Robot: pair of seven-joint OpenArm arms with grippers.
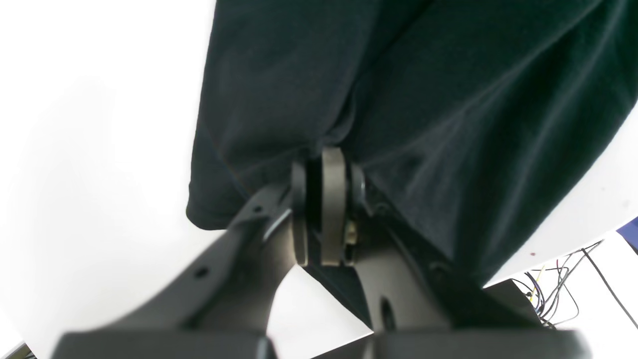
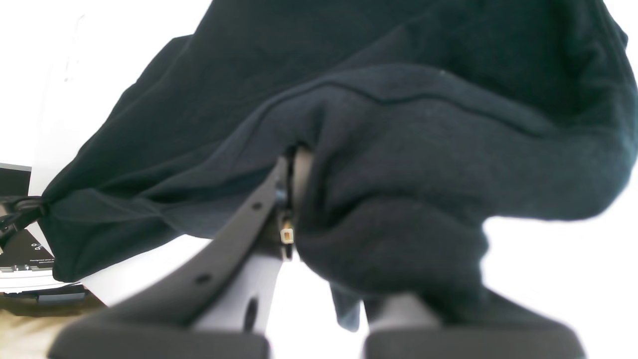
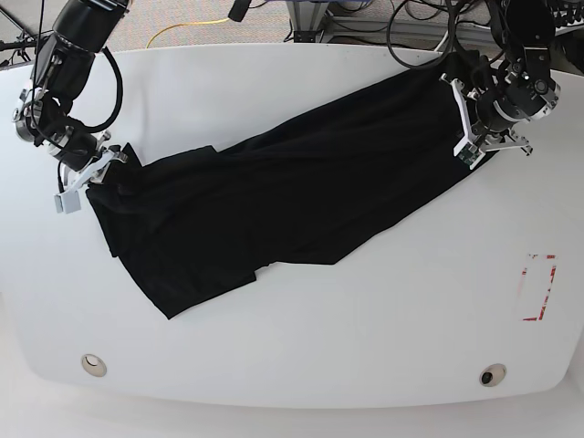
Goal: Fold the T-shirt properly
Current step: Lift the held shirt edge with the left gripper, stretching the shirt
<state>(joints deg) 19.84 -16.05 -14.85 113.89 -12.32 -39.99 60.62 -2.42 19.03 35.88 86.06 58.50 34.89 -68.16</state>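
The black T-shirt (image 3: 292,192) lies stretched in a long diagonal band across the white table (image 3: 365,319), from mid-left up to the far right. At its far right end my left gripper (image 3: 461,119) is shut on the cloth; the left wrist view shows the closed fingers (image 1: 331,199) pinching a bunched fold of the T-shirt (image 1: 398,99). My right gripper (image 3: 109,167) is shut on the shirt's left end. In the right wrist view the T-shirt (image 2: 398,124) drapes thickly over that gripper (image 2: 294,199) and hides one finger.
A red outlined mark (image 3: 538,287) sits near the table's right edge. Two round holes (image 3: 92,365) (image 3: 493,375) lie along the front edge. Cables (image 3: 420,27) run behind the table, and more cables (image 1: 563,284) hang beyond its edge.
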